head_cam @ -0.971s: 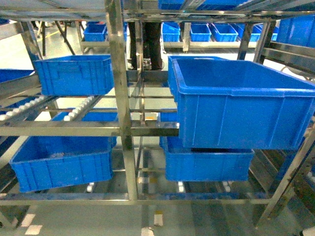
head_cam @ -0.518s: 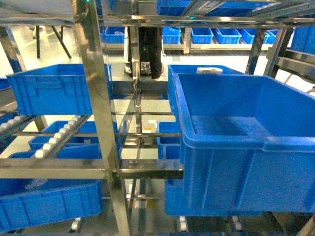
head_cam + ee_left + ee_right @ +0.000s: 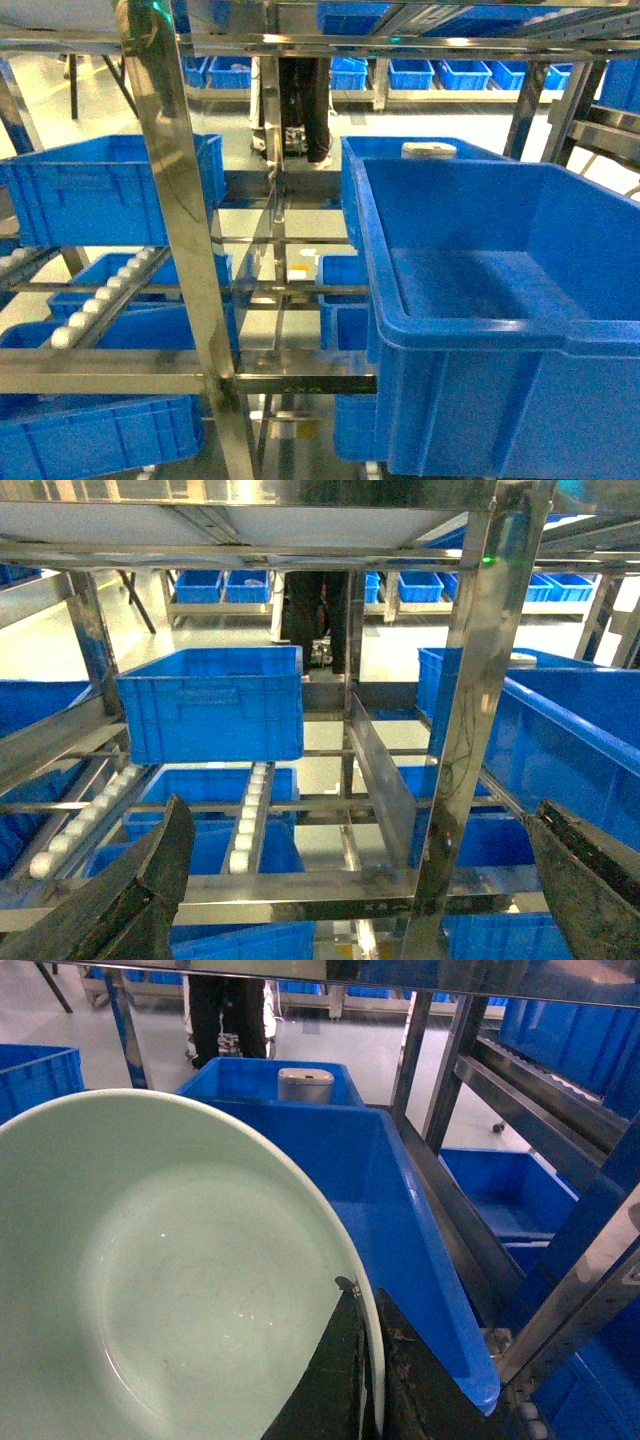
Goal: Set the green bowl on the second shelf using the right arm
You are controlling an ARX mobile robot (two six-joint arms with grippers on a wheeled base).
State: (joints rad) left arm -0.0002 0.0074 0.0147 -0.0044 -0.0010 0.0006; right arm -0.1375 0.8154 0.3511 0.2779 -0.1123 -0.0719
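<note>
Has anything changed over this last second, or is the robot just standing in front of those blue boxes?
The view has closed in on the rack: the big blue crate on the right now fills more of the head view, and the steel upright has slid left. So the robot seems to have rolled forward. Nothing was picked up or released in these views; the right gripper grips the green bowl by its rim.
</note>
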